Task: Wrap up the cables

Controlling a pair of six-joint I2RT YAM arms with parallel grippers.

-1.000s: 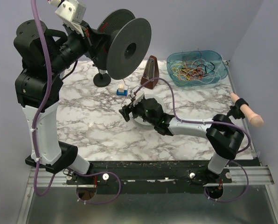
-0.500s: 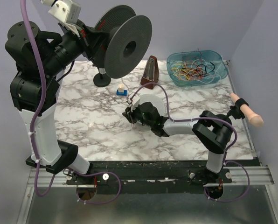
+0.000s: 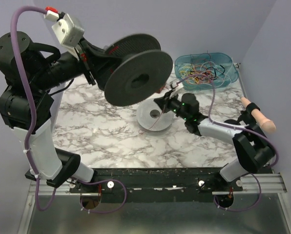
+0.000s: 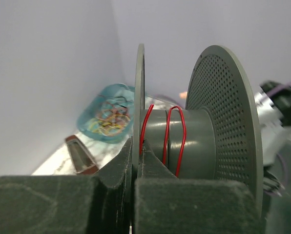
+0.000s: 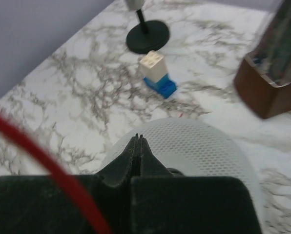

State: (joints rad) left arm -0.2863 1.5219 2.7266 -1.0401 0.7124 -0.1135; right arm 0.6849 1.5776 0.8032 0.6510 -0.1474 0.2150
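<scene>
Left end effector clamped the flange of the grey spool, red cable looped round its hub. Right end effector was pinched shut above a white spool on the desk.

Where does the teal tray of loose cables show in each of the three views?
Top external: teal tray at the table's far right corner.
Left wrist: teal tray left of centre, beyond the left flange of the dark spool.
Right wrist: not in it.
Shared landmark: the marble table, in all three.
</scene>
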